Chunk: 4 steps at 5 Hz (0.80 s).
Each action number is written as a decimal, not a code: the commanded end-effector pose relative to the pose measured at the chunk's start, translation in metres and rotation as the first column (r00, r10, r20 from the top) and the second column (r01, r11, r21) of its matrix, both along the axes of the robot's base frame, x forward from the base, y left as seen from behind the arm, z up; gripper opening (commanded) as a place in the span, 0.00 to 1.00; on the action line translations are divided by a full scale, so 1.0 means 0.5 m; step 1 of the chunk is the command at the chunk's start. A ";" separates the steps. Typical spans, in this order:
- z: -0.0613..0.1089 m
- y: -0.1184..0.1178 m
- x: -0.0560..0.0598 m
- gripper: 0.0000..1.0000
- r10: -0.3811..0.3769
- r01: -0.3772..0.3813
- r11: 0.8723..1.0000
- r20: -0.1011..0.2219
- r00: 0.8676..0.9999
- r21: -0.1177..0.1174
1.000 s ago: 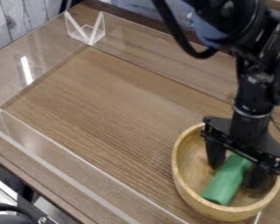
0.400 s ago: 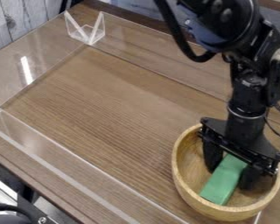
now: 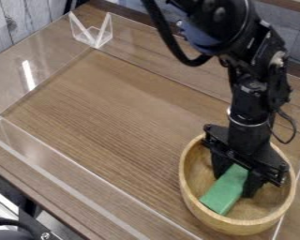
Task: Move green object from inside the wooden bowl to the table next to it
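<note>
Wood-grain table [image 3: 115, 112]: in the wooden bowl [image 3: 197, 192], gripper [image 3: 244, 172] fingers straddle, still parted, the green object [image 3: 225, 193]

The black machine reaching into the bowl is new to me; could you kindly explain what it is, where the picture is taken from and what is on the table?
It is a robot arm ending in a gripper, a two-fingered claw pointing straight down. The single camera looks down at the table from one side. On the brown wooden table, edged by low clear plastic walls, sits a round wooden bowl. Inside it lies a flat green block. The claw is lowered into the bowl with its fingers on either side of the block's upper end. The picture does not show whether they grip it, and the block lies in the bowl, not lifted.
</note>
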<state>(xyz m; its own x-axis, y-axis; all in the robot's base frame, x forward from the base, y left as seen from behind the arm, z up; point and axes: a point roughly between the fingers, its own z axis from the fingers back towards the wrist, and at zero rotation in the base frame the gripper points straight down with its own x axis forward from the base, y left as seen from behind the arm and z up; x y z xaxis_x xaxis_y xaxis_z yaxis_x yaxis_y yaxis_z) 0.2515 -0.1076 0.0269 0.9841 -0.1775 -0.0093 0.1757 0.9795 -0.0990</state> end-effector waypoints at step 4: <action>0.047 0.034 0.022 0.00 -0.035 0.036 0.999 0.049 0.998 -0.013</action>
<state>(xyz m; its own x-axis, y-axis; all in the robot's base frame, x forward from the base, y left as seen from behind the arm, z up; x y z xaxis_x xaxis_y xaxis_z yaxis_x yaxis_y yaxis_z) 0.2538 -0.0886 0.0363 0.9786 -0.2052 -0.0167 0.2025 0.9741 -0.1003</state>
